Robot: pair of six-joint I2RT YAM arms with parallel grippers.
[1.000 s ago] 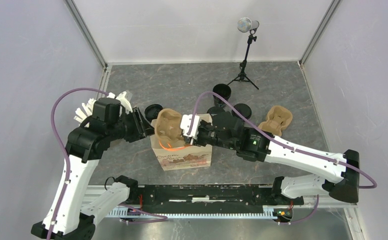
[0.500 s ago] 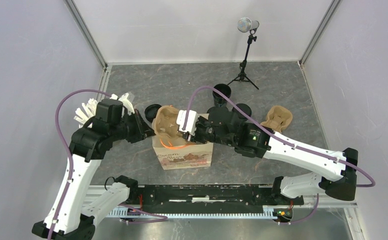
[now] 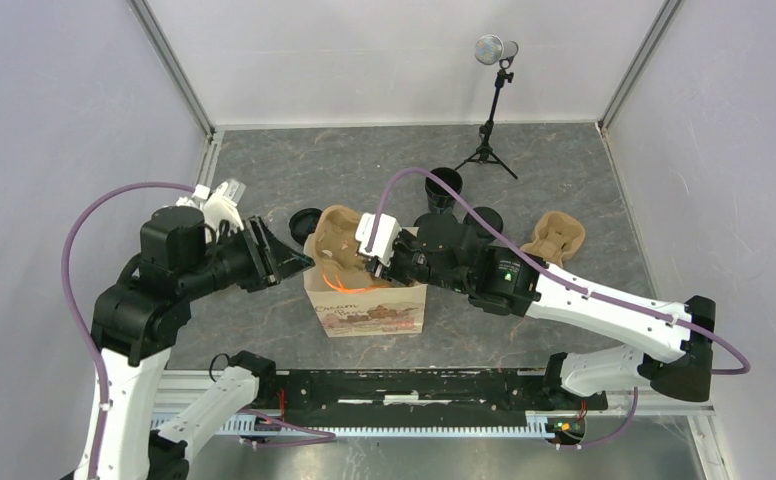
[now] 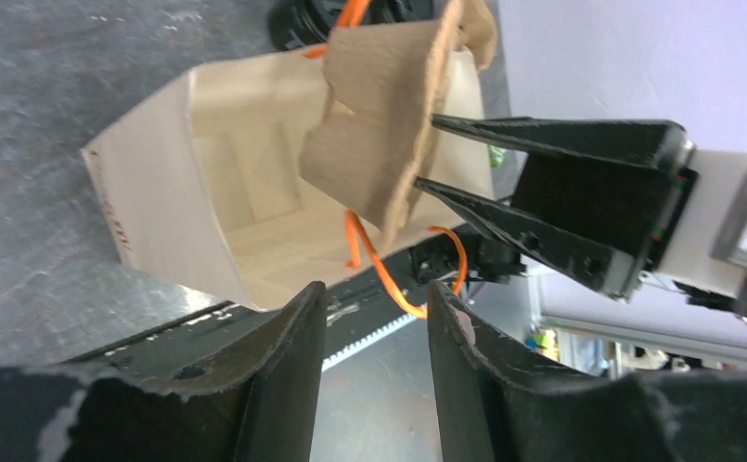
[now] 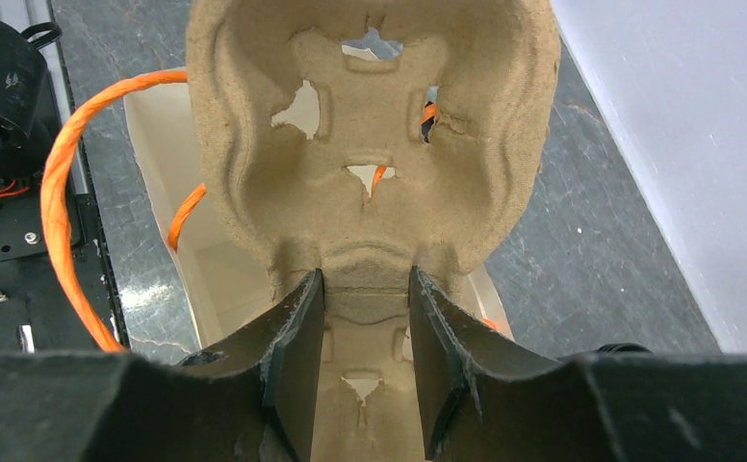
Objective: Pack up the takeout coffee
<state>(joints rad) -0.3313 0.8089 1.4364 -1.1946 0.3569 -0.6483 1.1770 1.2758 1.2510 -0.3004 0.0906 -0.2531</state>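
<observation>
One black takeout coffee cup (image 3: 444, 184) stands at the back, apart from both grippers. More black rounds, a cup or a lid (image 3: 307, 219) and another (image 3: 485, 220), lie beside the bag, partly hidden by the right arm. My right gripper (image 3: 369, 262) (image 5: 363, 279) is shut on the centre ridge of a brown pulp cup carrier (image 3: 338, 245) (image 5: 370, 125). It holds the carrier tilted over the open beige paper bag (image 3: 369, 308) (image 4: 158, 212). My left gripper (image 3: 286, 262) (image 4: 374, 298) is open and empty, just left of the bag.
The bag's orange handles (image 5: 62, 192) (image 4: 389, 269) loop around its mouth. A second brown carrier (image 3: 554, 240) lies to the right. A small tripod with a microphone (image 3: 494, 100) stands at the back. Metal frame posts and walls enclose the table.
My left gripper has risen, and its jaws have opened wider. The right gripper has held the carrier nearly still over the bag.
</observation>
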